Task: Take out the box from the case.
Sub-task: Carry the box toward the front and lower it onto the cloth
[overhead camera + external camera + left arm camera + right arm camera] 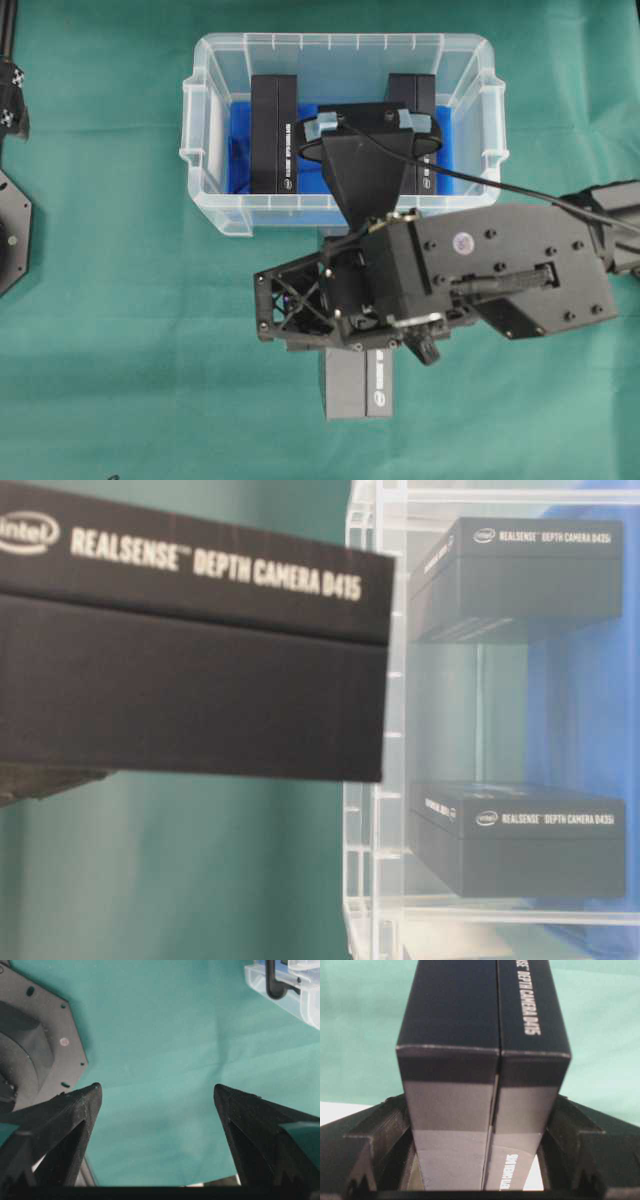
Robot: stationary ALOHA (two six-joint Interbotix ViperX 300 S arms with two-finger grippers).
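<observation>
My right gripper (481, 1105) is shut on a black Intel RealSense box (485, 1060), with a finger pressed against each long side. In the overhead view this box (358, 385) sticks out from under the right arm over the green cloth, in front of the case and outside it. The case (340, 42) is a clear plastic bin with a blue lining. Two more black boxes, one (273, 135) and another (412, 95), stand inside it. Far to the left, my left gripper (157, 1092) is open over bare green cloth with nothing between its fingers.
The right arm (500, 265) and its cable (520, 192) cross the case's front right rim. A black octagonal arm base (35, 1045) lies left of the left gripper. In the table-level view the held box (190, 640) blocks the left side, beside the case wall (375, 780).
</observation>
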